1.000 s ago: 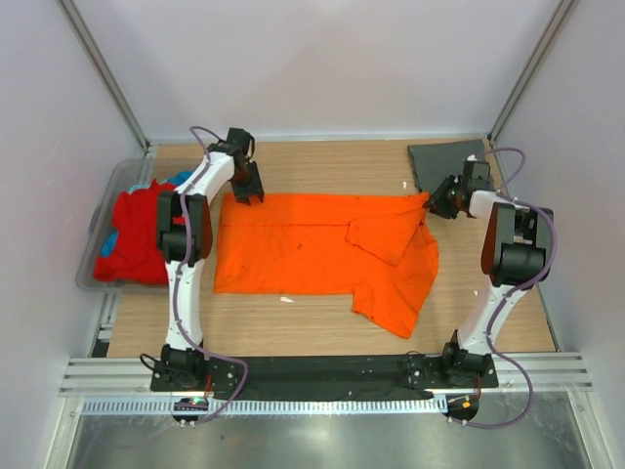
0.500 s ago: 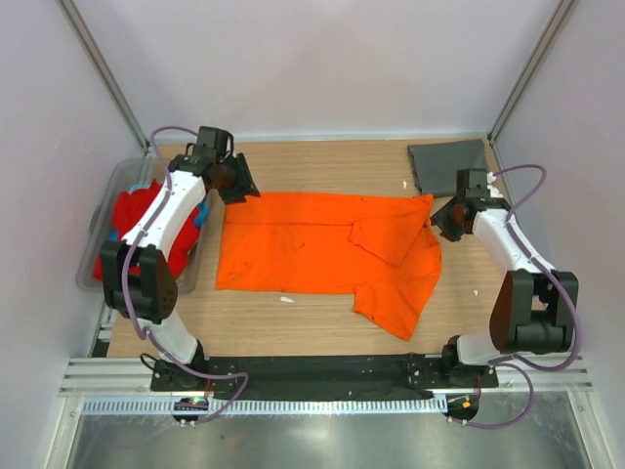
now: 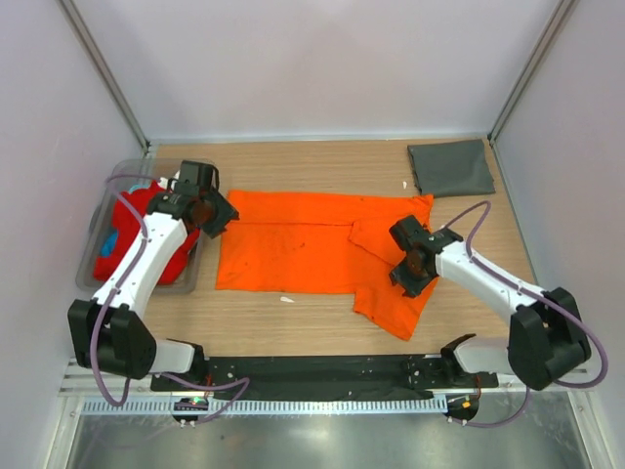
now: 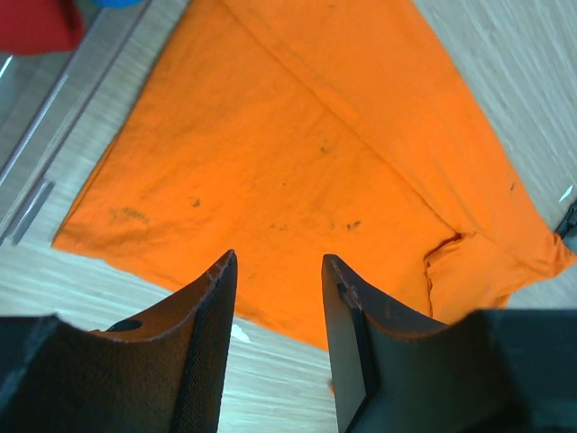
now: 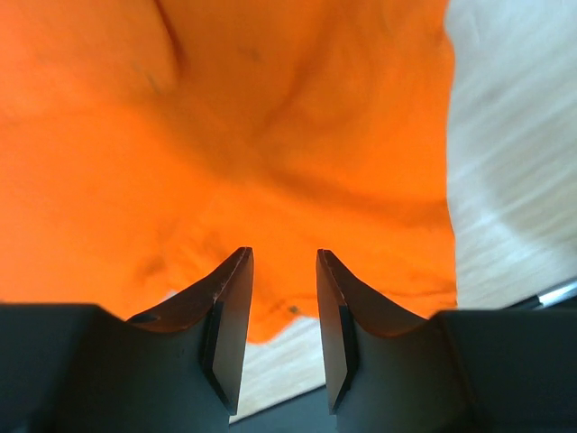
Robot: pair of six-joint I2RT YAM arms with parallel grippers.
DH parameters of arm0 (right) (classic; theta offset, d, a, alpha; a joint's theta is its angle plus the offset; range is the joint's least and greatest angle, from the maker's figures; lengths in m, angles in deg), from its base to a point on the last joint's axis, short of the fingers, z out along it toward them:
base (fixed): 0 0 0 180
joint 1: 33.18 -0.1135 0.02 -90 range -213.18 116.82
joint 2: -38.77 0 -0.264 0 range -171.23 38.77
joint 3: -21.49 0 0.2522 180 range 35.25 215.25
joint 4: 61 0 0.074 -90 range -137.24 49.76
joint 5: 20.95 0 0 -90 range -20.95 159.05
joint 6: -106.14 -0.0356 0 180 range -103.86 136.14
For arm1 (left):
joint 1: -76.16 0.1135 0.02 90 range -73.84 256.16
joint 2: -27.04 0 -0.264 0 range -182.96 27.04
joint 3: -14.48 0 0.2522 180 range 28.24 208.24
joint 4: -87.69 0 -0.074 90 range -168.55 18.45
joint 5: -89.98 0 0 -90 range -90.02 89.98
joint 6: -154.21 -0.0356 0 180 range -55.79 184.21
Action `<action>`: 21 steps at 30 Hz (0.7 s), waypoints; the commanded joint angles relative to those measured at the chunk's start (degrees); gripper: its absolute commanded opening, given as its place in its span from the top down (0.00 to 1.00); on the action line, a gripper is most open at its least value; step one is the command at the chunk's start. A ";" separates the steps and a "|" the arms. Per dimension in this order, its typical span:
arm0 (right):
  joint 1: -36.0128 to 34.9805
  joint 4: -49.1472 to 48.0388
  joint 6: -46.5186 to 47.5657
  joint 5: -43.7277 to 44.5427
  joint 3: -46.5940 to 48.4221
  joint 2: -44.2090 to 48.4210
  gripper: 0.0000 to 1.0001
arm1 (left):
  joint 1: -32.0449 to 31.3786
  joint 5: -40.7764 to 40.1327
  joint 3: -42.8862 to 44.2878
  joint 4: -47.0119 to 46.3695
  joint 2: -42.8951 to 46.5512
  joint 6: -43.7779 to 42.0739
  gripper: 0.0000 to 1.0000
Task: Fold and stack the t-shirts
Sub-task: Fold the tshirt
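Observation:
A bright orange t-shirt lies spread across the middle of the table, its right part folded over and hanging toward the near edge. The same orange t-shirt fills the left wrist view, and the orange t-shirt fills the right wrist view. A folded dark grey t-shirt rests at the back right. Red and blue t-shirts are heaped in the tub. My left gripper hovers open over the orange shirt's left edge, holding nothing. My right gripper hangs open above the shirt's right part, empty.
A clear plastic tub stands at the left table edge beside my left arm. Small white scraps lie on the wood near the shirt's front hem and at the back right. The black base rail runs along the near edge.
Both arms have pulled back from the far edge toward the near side. The left gripper moved to the shirt's left edge, the right one came in over the shirt's right part. The shirt lies released.

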 commanded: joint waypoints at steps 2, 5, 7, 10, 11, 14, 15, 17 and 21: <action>-6.95 3.59 -13.90 1.50 -6.29 6.95 0.59 | 0.01 -3.99 -5.65 1.25 5.31 10.22 0.56; -10.39 4.72 -20.04 1.67 -10.34 8.80 0.59 | -0.07 -2.24 -9.07 -1.39 7.25 11.46 0.55; -12.86 5.51 -22.35 2.81 -12.53 11.53 0.57 | -0.07 -1.79 -9.96 -2.36 7.52 11.28 0.55; -14.44 9.72 -28.23 4.04 -14.64 15.31 0.57 | 0.01 -1.18 -10.40 -2.62 6.82 11.20 0.55; -15.05 12.34 -30.51 3.87 -15.35 16.10 0.57 | 0.01 -1.09 -10.49 -2.71 6.65 11.20 0.56; -18.74 12.37 -37.20 3.51 -17.46 19.00 0.58 | -0.07 -2.23 -11.19 -3.06 6.47 11.72 0.56; -19.27 12.81 -38.43 3.95 -17.72 19.01 0.58 | 0.01 -2.93 -11.72 -3.32 6.82 11.72 0.56; -19.98 13.16 -40.63 3.87 -18.43 18.57 0.58 | -0.07 -3.11 -12.25 -4.38 7.08 11.55 0.55; -21.91 9.30 -43.36 2.29 -21.32 18.31 0.58 | -0.07 -3.11 -11.99 -4.56 7.08 11.02 0.56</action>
